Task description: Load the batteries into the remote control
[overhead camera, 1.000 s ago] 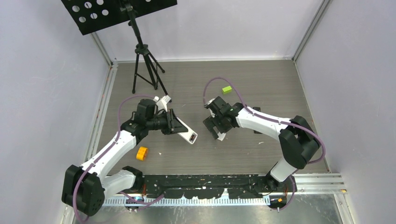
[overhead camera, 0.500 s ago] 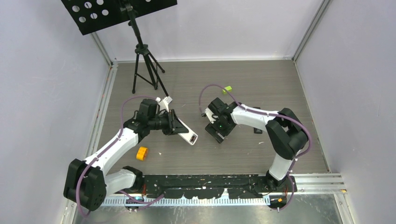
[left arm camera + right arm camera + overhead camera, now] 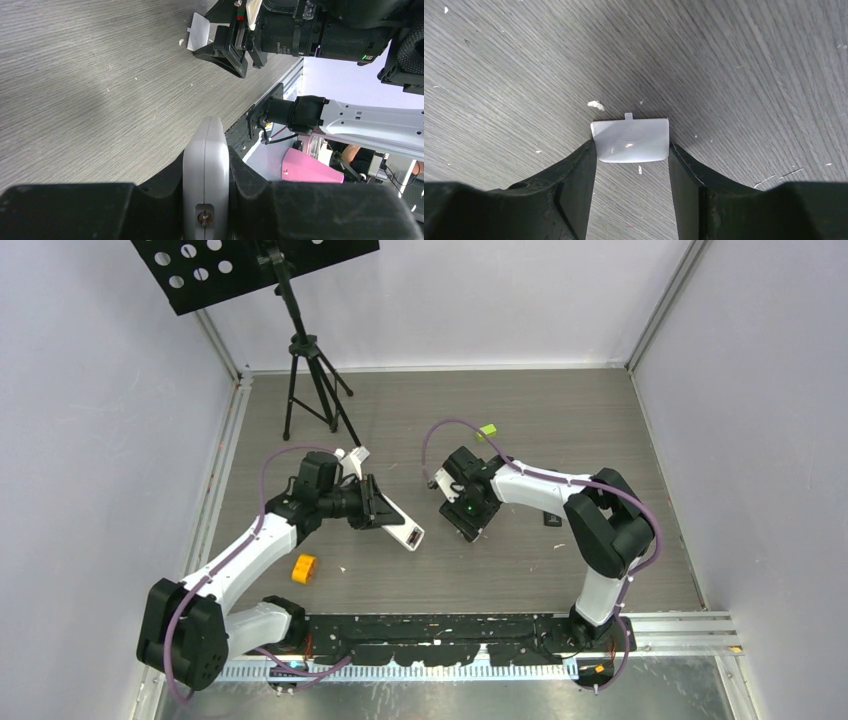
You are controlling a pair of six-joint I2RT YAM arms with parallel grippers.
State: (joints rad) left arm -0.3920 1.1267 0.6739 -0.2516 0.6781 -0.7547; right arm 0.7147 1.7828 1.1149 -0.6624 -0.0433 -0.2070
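- A grey wood-grain table carries everything.
- A black tripod stand with a perforated black panel stands at the table's 11 o'clock.
- The left tool is clamped on a slim pale grey plastic remote control, at 9 o'clock of the table's middle. From above, the remote control runs from 11 to 5 o'clock. The left wrist view shows it edge-on between the black fingers.
- The right tool points down at the table, near the remote control at its 3 o'clock. Its fingers touch both short sides of the cover listed below, gripping it.
- A chunky orange block lies at 8 o'clock.
- A lime-green block lies at 1 o'clock.
- A small pale grey rectangular plastic cover with a tab lies flat on the table.
- A small dark piece lies just beside the right arm, too small to identify.
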